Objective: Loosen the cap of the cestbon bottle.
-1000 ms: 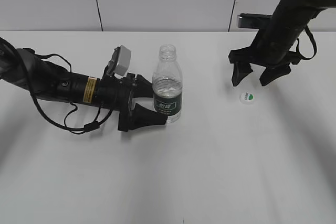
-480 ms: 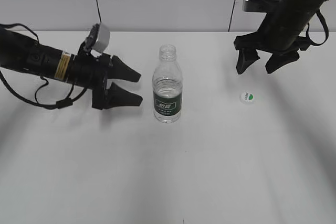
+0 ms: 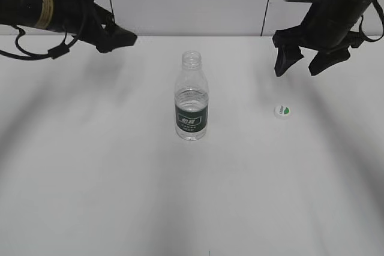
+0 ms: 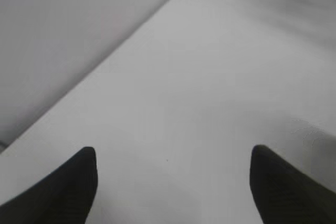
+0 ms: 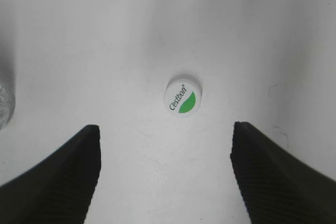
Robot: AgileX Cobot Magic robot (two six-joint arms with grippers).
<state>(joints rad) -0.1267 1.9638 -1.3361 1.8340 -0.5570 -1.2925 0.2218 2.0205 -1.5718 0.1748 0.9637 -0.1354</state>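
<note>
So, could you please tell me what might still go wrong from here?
The cestbon bottle stands open, uncapped and unheld with water inside, so a bump from either arm could tip and spill it. The cap lies loose on the table below the open right end effector; it could get knocked away.

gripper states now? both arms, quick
Left gripper: open, holding nothing, only bare table under it.
Right gripper: open, empty, above the cap lying on the table.

"Cestbon" in green beside a green leaf on the white cap (image 5: 182,100); bottle (image 3: 191,99) label lettering unreadable
</note>
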